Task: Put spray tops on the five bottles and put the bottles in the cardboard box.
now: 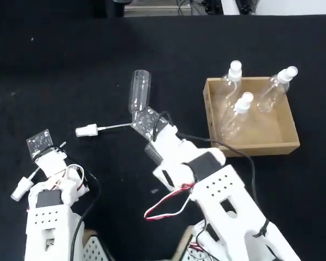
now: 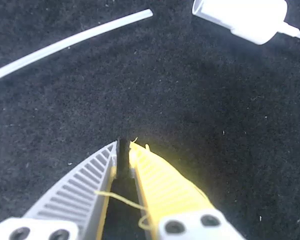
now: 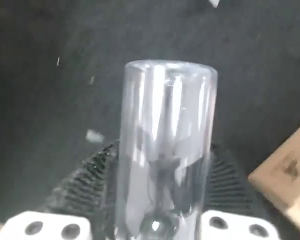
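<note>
My right gripper (image 1: 145,123) is opening around a clear capless bottle (image 1: 139,89), which points away from the arm toward the table's far side. The right wrist view has this bottle (image 3: 165,145) between the two dark fingers (image 3: 85,185). One white spray top (image 1: 87,130) lies on the black cloth left of that gripper, its thin tube (image 1: 117,126) reaching toward it. A second spray top (image 1: 22,188) lies beside my left arm. My left gripper (image 1: 46,148) sits low over the cloth, shut and empty (image 2: 123,148), with a spray top (image 2: 245,17) and a tube (image 2: 70,42) ahead of it.
The cardboard box (image 1: 289,145) stands at the right with three capped bottles (image 1: 232,81) (image 1: 236,114) (image 1: 277,87) inside. Its corner (image 3: 285,180) is close beside the right gripper. Red and white wires (image 1: 163,206) hang off the right arm.
</note>
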You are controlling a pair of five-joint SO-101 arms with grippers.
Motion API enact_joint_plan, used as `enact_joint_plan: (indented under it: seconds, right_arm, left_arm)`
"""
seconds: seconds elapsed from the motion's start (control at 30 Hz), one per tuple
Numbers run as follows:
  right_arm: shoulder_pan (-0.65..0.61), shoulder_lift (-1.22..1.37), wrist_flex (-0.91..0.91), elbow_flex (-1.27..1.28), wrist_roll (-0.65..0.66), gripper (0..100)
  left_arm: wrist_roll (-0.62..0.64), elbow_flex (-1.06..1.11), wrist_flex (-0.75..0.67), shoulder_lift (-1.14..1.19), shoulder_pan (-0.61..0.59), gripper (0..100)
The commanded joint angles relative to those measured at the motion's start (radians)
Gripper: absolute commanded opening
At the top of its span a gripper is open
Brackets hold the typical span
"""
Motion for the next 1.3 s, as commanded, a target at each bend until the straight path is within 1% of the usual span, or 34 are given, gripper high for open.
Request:
enact_joint_plan:
  seconds: [0.0, 0.07, 0.17, 0.23, 0.3, 0.37, 0.47, 0.53, 0.6, 0.73, 0.77, 0.83, 0.93, 1.07, 1.13, 1.27]
  right_arm:
    - [-0.049, 0.004, 0.038, -0.036, -0.006, 32.2]
    - [-0.074, -0.002, 0.017, -0.004, -0.005, 31.1]
    - [-0.075, -0.004, 0.009, 0.004, 0.008, 25.5]
    - [-0.035, -0.001, 0.014, -0.007, 0.074, 19.1]
    - [0.04, 0.004, 0.014, -0.007, 0.161, 12.1]
    - [0.126, 0.004, 0.025, 0.004, 0.267, 8.0]
    - [0.238, -0.002, 0.092, 0.001, 0.457, 10.5]
    - [0.285, -0.002, 0.141, -0.01, 0.597, 12.8]
    - [0.305, -0.002, 0.19, -0.015, 0.744, 14.0]
    - [0.305, 0.002, 0.252, -0.001, 1.016, 14.5]
    - [0.305, 0.001, 0.252, 0.012, 1.062, 14.5]
    - [0.305, -0.001, 0.235, 0.038, 1.114, 14.5]
    - [0.305, 0.002, 0.178, 0.097, 1.134, 14.5]
    - [0.302, -0.002, 0.069, 0.213, 1.119, 14.5]
    - [0.276, -0.002, 0.041, 0.214, 1.03, 14.5]
    - [0.158, -0.004, 0.04, 0.139, 0.703, 14.5]
  left_arm:
    - [0.005, 0.002, -0.011, -0.003, -0.008, 4]
    - [0.005, 0.002, -0.011, -0.003, -0.008, 4]
    - [0.005, 0.002, -0.011, -0.003, -0.007, 4]
    - [0.005, 0.002, -0.011, -0.003, -0.007, 4]
    - [0.005, 0.002, -0.011, -0.003, -0.007, 4]
    - [0.005, 0.002, -0.011, -0.003, -0.008, 4]
    - [0.005, 0.002, -0.011, -0.003, -0.007, 4]
    - [0.005, 0.002, -0.011, -0.003, -0.007, 4]
    - [0.005, 0.002, -0.011, -0.003, -0.007, 4]
    - [0.005, 0.002, -0.011, -0.003, -0.007, 4]
    - [0.005, 0.002, -0.011, -0.003, -0.007, 4]
    - [0.005, 0.002, -0.011, -0.003, -0.007, 4]
    - [0.005, 0.002, -0.011, -0.003, -0.007, 4]
    - [0.005, 0.002, -0.011, -0.003, -0.007, 4]
    - [0.005, 0.002, -0.011, -0.003, -0.007, 4]
    - [0.005, 0.002, -0.011, -0.003, -0.007, 4]
